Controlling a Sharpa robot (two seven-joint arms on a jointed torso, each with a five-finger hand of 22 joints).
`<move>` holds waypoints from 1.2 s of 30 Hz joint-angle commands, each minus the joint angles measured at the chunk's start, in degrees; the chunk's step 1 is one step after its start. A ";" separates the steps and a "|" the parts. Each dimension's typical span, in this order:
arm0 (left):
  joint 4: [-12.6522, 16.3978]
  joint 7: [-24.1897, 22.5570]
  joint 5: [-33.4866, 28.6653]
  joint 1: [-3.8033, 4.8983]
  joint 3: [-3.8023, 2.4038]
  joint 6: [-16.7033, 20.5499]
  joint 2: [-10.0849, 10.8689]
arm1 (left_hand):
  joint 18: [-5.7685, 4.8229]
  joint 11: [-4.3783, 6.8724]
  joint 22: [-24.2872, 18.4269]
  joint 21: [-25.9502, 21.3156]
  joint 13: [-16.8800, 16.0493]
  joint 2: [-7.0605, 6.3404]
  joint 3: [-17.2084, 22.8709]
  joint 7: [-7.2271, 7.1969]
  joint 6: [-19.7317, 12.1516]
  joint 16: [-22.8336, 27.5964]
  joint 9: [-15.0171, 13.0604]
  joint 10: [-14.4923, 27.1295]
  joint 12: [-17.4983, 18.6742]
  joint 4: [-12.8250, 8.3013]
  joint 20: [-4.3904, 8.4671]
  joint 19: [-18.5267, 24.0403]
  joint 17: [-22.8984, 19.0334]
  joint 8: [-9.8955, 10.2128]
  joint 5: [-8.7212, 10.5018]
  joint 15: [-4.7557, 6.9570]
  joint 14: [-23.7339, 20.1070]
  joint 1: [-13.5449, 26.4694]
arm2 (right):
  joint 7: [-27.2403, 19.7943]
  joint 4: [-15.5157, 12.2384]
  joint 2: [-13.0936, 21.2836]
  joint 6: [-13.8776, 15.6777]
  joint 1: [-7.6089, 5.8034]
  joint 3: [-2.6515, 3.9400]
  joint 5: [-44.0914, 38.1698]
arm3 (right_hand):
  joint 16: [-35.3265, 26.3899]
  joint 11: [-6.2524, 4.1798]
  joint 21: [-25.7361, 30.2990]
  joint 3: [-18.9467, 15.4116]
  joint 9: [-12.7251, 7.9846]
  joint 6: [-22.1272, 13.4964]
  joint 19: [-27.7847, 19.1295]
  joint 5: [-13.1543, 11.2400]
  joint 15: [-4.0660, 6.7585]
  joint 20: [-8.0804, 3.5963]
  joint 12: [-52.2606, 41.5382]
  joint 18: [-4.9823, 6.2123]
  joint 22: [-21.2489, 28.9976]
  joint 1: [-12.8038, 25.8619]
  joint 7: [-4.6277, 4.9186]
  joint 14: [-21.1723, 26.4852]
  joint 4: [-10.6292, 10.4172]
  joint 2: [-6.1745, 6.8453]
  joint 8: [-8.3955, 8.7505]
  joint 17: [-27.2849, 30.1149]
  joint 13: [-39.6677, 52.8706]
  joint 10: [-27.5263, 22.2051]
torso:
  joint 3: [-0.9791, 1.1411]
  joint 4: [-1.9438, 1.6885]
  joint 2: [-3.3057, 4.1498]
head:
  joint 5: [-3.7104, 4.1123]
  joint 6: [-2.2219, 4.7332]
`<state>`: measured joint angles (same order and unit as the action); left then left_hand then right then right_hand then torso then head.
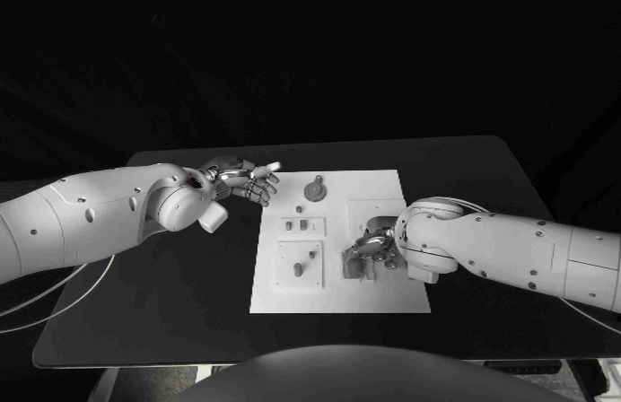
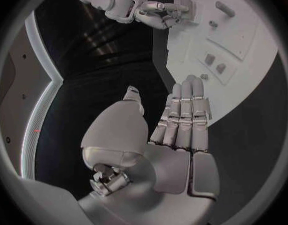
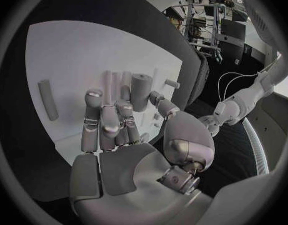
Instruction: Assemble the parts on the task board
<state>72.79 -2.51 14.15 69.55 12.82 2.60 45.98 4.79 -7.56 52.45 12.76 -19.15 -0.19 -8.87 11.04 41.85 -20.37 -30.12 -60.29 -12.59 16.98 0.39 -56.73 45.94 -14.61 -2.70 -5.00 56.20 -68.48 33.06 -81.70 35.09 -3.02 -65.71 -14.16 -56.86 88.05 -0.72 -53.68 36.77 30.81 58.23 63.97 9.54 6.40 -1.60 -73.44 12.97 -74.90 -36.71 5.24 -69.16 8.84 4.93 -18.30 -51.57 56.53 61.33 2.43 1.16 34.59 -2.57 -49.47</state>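
I see the white task board (image 1: 339, 240) lying mid-counter (image 1: 155, 294), long axis running away from me. Small parts (image 1: 304, 227) sit in its recessed panels, one round piece (image 1: 315, 189) near the far edge. My left hand (image 1: 243, 179) hovers off the board's far left corner, fingers straight and apart, empty. My right hand (image 1: 371, 249) hovers over the board's right side, fingers curled down; I cannot tell whether it holds anything.

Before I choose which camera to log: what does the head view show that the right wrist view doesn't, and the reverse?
Head view adds: the board's whole outline and a round part near its far edge. Right wrist view adds: the right hand's palm side, with a cylinder by its fingertips; whether it is gripped is unclear. Both: the right hand over the board.
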 commanded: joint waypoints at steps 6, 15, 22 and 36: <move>0.05 -0.34 -0.06 0.05 -0.04 -0.78 -0.08 | 0.82 0.07 0.06 -0.33 0.08 0.00 0.42 1.54 -0.54 0.29 0.06 0.36 0.14 -0.04 0.10 0.42 0.10 0.33 -0.20 -0.24 -0.14 0.44 | -0.71 -0.10 -0.23 -0.61 0.09 -0.01 -0.27 | 0.62 0.11 0.36 0.58 0.00 -0.14 -0.46 -3.44 0.09 -0.11 -0.35 2.03 -0.45 0.85 0.39 0.99 -2.14 2.63 0.47 0.60 -0.21 -0.59 | 0.03 0.01 0.00 | -0.01 -0.09; 0.01 -0.27 -0.06 0.05 -0.04 -0.76 -0.07 | 0.83 0.07 0.07 -0.33 0.08 -0.03 0.46 1.54 -0.55 0.29 0.06 0.37 0.14 -0.05 0.10 0.43 0.12 0.33 -0.20 -0.25 -0.14 0.45 | -0.89 -0.17 -0.18 -0.18 0.09 -0.01 -0.23 | 0.91 0.08 0.39 1.79 0.14 -0.28 -0.41 -6.26 0.11 -0.28 -0.50 2.03 -0.43 0.62 0.42 1.22 -4.79 5.35 0.49 1.11 -0.37 -0.72 | 0.04 0.01 0.00 | -0.02 -0.10; -0.01 -0.24 -0.06 0.05 -0.04 -0.78 -0.10 | 0.83 0.07 0.07 -0.34 0.08 -0.06 0.49 1.54 -0.56 0.30 0.07 0.38 0.13 -0.05 0.10 0.44 0.13 0.32 -0.20 -0.25 -0.15 0.45 | -1.17 -0.33 -0.20 -0.12 0.09 -0.01 -0.23 | 0.95 0.09 0.41 1.98 0.18 -0.34 -0.42 -6.28 0.11 -0.30 -0.51 2.03 -0.43 0.48 0.44 1.38 -5.26 5.69 0.50 1.37 -0.41 -0.77 | 0.03 0.01 0.00 | -0.05 -0.09; -0.15 -0.18 -0.04 0.05 -0.04 -0.82 -0.09 | 0.84 0.06 0.08 -0.34 0.09 -0.09 0.56 1.55 -0.59 0.32 0.07 0.40 0.13 -0.06 0.09 0.45 0.15 0.32 -0.20 -0.25 -0.15 0.43 | -2.66 -2.03 1.81 0.51 0.06 0.00 -2.39 | 1.25 0.07 0.15 1.32 0.46 -0.33 -0.39 -6.24 0.11 -0.36 -0.73 2.03 -0.61 -2.10 0.42 1.23 -3.07 4.65 0.31 1.35 -0.52 -0.72 | 0.05 0.05 -0.01 | 0.00 0.03</move>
<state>72.61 -2.36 14.15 69.55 12.82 2.51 45.96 4.94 -7.56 52.45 12.76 -19.16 -0.19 -8.74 11.04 41.86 -20.37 -30.14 -60.29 -12.59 16.85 0.39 -56.73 46.04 -14.61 -2.70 -5.00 56.20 -68.49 32.04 -83.39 36.82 -2.26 -65.67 -14.17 -57.86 89.08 -0.72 -53.45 38.09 31.22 57.77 63.56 3.55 6.51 -1.63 -73.93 13.28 -74.94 -38.51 5.17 -68.23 5.65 9.49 -18.06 -50.25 56.08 60.92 2.47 1.18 34.57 -2.59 -49.45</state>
